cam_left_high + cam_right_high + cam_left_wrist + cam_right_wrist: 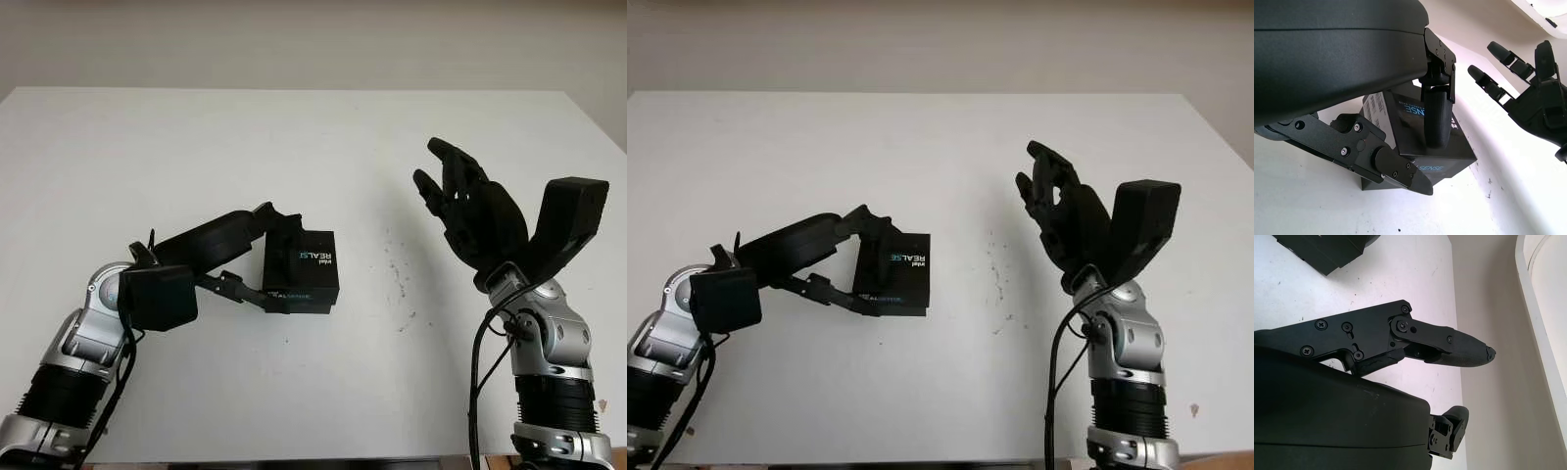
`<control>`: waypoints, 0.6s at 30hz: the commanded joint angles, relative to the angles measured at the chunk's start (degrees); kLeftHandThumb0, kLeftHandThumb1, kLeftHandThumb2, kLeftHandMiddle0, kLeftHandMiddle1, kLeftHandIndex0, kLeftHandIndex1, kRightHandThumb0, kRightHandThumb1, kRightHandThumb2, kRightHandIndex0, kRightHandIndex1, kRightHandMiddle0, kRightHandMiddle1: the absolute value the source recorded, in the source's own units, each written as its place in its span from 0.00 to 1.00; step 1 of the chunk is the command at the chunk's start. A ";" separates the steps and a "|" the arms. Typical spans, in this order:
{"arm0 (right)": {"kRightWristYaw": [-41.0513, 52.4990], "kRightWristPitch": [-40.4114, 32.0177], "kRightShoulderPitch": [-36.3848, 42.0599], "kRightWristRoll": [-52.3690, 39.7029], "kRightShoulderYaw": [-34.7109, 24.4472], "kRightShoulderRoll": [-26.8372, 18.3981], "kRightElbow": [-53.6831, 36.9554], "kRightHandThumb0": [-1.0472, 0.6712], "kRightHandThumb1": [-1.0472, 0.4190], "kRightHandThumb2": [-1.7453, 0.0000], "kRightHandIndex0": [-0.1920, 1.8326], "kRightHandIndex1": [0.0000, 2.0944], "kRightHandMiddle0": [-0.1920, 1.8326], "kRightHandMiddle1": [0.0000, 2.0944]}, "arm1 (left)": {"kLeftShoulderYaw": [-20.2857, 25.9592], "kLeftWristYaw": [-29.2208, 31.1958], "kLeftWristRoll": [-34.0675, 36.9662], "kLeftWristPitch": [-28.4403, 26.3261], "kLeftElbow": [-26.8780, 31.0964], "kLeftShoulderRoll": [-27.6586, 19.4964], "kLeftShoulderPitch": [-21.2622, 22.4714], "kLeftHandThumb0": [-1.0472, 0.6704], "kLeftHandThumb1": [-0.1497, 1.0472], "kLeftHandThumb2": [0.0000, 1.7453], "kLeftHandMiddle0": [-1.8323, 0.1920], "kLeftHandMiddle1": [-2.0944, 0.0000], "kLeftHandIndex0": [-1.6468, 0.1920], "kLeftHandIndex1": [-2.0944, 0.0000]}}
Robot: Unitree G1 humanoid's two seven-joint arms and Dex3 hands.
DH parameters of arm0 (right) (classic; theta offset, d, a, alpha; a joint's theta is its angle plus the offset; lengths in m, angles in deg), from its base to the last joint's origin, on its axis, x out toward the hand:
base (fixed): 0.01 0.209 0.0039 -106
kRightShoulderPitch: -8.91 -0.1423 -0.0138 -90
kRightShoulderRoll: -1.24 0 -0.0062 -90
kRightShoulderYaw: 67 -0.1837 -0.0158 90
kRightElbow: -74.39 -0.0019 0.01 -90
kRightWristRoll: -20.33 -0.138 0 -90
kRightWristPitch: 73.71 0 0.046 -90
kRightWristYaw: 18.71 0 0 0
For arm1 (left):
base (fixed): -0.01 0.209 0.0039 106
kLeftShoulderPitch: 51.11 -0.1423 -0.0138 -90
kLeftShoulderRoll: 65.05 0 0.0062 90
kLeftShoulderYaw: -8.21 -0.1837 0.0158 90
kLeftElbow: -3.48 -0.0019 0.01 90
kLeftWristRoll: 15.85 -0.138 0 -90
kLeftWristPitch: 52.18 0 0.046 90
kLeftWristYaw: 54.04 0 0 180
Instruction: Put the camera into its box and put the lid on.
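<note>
A black box (313, 262) printed "intel REALSENSE" sits on the white table (294, 147), left of centre, and has its lid on but not yet pushed fully down. My left hand (278, 262) is shut on the box: its fingers (1437, 117) press down on the lid and the thumb (1396, 171) bears on the near side wall. My right hand (456, 191) is open, raised above the table to the right of the box and well apart from it, palm turned toward the box. The left wrist view catches that right hand (1528, 93) beyond the box (1449, 154).
A few small dark specks (397, 269) mark the table between the box and the right hand. The table's far edge (294, 90) meets a pale wall, and its right edge (598, 127) runs past the right arm.
</note>
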 commanded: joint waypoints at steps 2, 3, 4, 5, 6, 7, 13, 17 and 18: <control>-0.20 -0.03 -0.15 0.07 -0.39 -0.30 0.12 0.24 0.00 0.67 0.17 0.03 0.01 0.35 | -0.93 1.24 0.54 -0.95 1.99 -0.62 -1.58 0.43 0.93 0.11 0.73 0.02 0.71 0.08; -0.05 0.06 -0.10 0.13 -0.27 -0.42 0.09 0.24 0.00 0.67 0.17 0.03 0.01 0.35 | -0.95 1.39 0.63 -1.21 2.28 -0.68 -1.72 0.43 0.93 0.11 0.73 0.02 0.72 0.08; 0.07 0.10 -0.05 0.23 -0.14 -0.55 0.03 0.24 0.00 0.66 0.17 0.03 0.01 0.35 | -0.95 1.39 0.67 -1.18 2.41 -0.70 -1.84 0.43 0.93 0.12 0.73 0.02 0.71 0.08; 0.00 0.12 -0.05 0.28 -0.12 -0.53 0.00 0.24 0.00 0.66 0.17 0.03 0.01 0.35 | -0.95 1.38 0.69 -1.17 2.53 -0.73 -1.97 0.43 0.92 0.12 0.73 0.01 0.71 0.08; -0.06 0.13 -0.06 0.32 -0.13 -0.49 -0.01 0.24 0.00 0.66 0.17 0.03 0.01 0.35 | -0.96 1.36 0.70 -1.17 2.62 -0.75 -2.06 0.44 0.92 0.12 0.73 0.01 0.71 0.08; -0.01 0.06 -0.10 0.24 -0.18 -0.50 0.03 0.24 0.00 0.66 0.17 0.03 0.01 0.35 | -0.99 1.40 0.73 -1.22 2.62 -0.77 -2.12 0.44 0.92 0.12 0.73 0.01 0.71 0.08; -0.26 -0.36 -0.28 0.25 -0.15 -0.57 -0.10 0.25 0.00 0.66 0.16 0.03 0.00 0.35 | -1.07 0.72 -0.08 -0.18 1.31 -0.83 -2.07 0.43 0.91 0.14 0.73 0.00 0.70 0.08; -0.05 -0.31 -0.32 0.30 -0.12 -0.73 0.10 0.24 0.00 0.66 0.16 0.02 0.01 0.33 | -0.86 -0.62 -1.46 1.02 -0.97 -0.94 -1.71 0.44 0.90 0.17 0.73 0.00 0.71 0.07; -0.01 -0.25 -0.34 0.30 -0.15 -0.73 0.18 0.24 0.00 0.66 0.16 0.03 0.01 0.33 | -0.82 -0.91 -1.90 0.73 -1.35 -1.02 -1.63 0.45 0.90 0.17 0.74 0.00 0.71 0.07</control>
